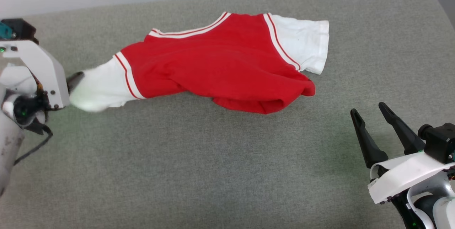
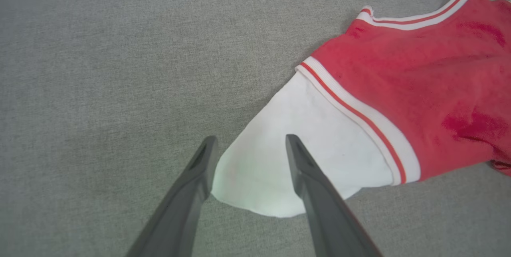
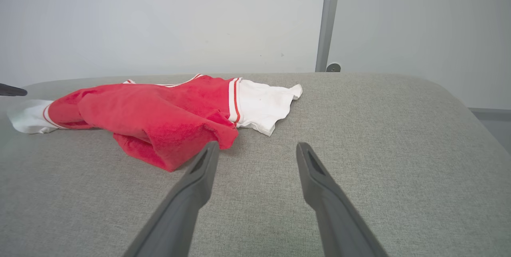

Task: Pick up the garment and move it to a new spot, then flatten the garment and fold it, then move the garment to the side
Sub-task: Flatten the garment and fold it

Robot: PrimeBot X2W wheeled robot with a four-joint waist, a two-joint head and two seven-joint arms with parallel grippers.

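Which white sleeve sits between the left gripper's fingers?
The left-end sleeve of the garment, tapered to a point; the right-end sleeve lies spread out, untouched.

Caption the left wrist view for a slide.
Left gripper, jaws apart, around the white sleeve of the red garment on a grey padded surface.

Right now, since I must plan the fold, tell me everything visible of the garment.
The garment is a red, soft-looking shirt with white short sleeves and white-and-red striped trim. It lies rumpled, hem bunched, on the grey fabric surface. One sleeve's end sits between the fingers of the open left tool.
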